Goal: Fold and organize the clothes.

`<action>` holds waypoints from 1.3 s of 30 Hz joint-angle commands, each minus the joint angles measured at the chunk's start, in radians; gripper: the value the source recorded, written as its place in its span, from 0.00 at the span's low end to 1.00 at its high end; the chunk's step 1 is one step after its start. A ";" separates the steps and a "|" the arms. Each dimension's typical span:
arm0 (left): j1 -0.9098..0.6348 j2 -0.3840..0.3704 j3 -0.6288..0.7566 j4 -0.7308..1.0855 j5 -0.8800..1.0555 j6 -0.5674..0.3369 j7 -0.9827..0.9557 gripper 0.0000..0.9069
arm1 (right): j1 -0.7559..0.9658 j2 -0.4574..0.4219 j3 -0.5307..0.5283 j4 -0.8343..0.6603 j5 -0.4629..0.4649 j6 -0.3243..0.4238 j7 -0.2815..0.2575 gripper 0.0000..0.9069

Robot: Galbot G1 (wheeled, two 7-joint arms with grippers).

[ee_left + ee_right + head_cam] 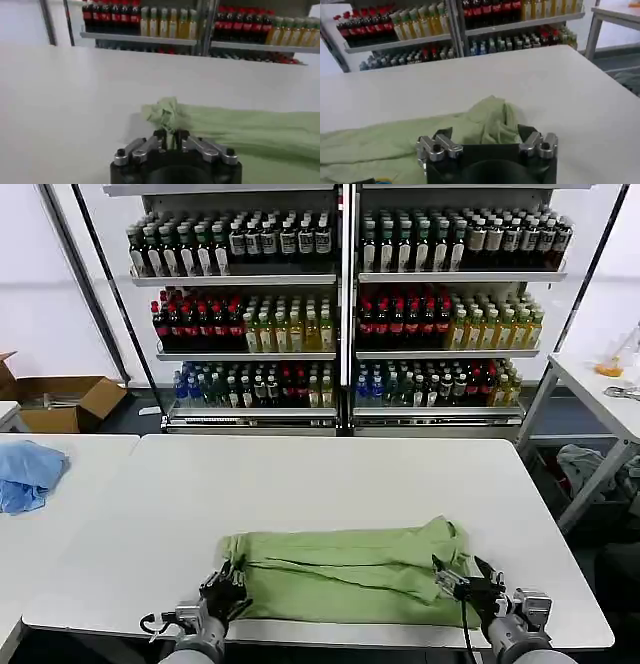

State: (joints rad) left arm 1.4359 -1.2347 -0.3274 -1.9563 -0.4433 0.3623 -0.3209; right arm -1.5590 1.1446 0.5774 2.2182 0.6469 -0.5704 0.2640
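- Head view: shirt [350,569], light green and soft, lies folded into a long band across the near edge of the white table [330,484], its right end bunched and raised slightly. Left gripper [226,588] sits at the band's left end, fingers closed on a pinch of the fabric. Right gripper [466,582] sits at the right end, fingers spread apart over the cloth. A light blue cloth [28,474] lies crumpled on a separate table to the left. Behind, shelves [345,304] hold rows of bottles with dark, red, yellow and blue contents. A cardboard box [62,404] stands open on the floor at left.
- Left wrist view: left gripper [171,138] clamps a puckered tuft of the shirt [240,132], the green fabric trailing away flat over the table.
- Right wrist view: right gripper [485,142] stands with fingers wide, a rumpled hump of the shirt [490,122] rising between them; whether they touch it cannot be told.
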 commanded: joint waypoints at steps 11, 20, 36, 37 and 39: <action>-0.011 0.309 -0.488 0.010 -0.171 -0.008 0.068 0.02 | 0.016 -0.008 -0.001 0.001 0.011 0.004 0.002 1.00; 0.009 0.290 -0.524 -0.230 -0.565 0.053 0.087 0.02 | 0.013 -0.022 -0.001 0.004 0.012 0.004 0.000 1.00; -0.063 0.065 -0.033 -0.271 -0.749 0.057 0.043 0.02 | 0.026 -0.042 -0.004 -0.007 0.018 0.006 -0.002 1.00; -0.074 0.053 -0.017 -0.260 -0.745 0.055 0.041 0.02 | 0.027 -0.041 -0.005 -0.008 0.018 0.006 -0.003 1.00; -0.098 0.033 0.038 -0.217 -0.722 0.052 0.037 0.02 | 0.030 -0.040 -0.006 -0.011 0.018 0.006 -0.002 1.00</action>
State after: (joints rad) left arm 1.3893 -1.1157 -0.5002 -2.2018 -1.0944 0.4091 -0.2743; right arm -1.5312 1.1052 0.5717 2.2097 0.6646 -0.5650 0.2618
